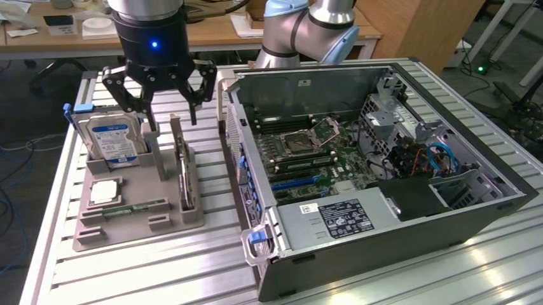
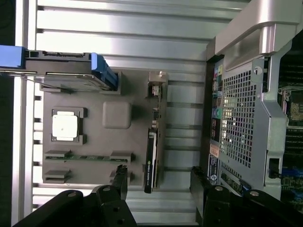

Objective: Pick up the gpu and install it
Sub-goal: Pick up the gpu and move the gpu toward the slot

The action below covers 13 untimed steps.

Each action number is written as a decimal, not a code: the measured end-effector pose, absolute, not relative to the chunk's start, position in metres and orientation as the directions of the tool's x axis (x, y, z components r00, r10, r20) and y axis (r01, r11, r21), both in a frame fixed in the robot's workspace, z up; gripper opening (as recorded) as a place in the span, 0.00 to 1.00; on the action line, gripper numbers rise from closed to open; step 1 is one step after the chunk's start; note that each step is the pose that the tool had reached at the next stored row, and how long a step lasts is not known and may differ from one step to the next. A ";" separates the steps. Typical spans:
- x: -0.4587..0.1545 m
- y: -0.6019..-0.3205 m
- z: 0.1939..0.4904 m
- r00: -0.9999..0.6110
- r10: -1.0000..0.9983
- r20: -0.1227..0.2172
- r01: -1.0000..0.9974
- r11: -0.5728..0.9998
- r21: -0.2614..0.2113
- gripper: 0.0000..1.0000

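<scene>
Exterior view, from its left across.

Silver slatted aluminium table [image 1: 152, 273] carries everything. On its left part sits a grey moulded plastic holder tray [image 1: 140, 223].

Far corner of the tray: silver hard drive with a blue-and-white label [image 1: 114, 141], upright in its slot, a blue tab at its upper edge.

Nearer the camera on the tray: square silver processor chip [image 1: 106, 190], lying flat in a recess. Just in front of it, a slim green memory stick [image 1: 136, 208] lies lengthwise in a narrow groove.

Above the tray hangs the black multi-fingered gripper [image 1: 165, 105], a blue light on its body. Claw spread wide, fingers splayed, nothing between them. Its tips are just above the far end of the tray, over the card slot.

The gpu [image 1: 182, 166], a thin dark circuit card, stands on its long edge in the slot along the tray's side nearest the computer, untouched. From the wrist camera it lies between the two visible fingers [image 2: 120, 177], clear of both.

Exterior view's right: black and grey desktop computer case [image 1: 449, 216], lying on its side with the panel off, green motherboard [image 1: 314, 159] exposed, grey power supply box [image 1: 335, 219] at the near end.
</scene>
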State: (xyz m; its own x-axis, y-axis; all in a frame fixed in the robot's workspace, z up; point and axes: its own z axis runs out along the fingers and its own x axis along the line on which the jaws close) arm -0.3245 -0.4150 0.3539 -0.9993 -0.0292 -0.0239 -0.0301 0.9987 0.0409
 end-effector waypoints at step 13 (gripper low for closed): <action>-0.324 -0.415 0.345 -0.999 -0.029 -0.024 -0.030 0.999 0.041 0.65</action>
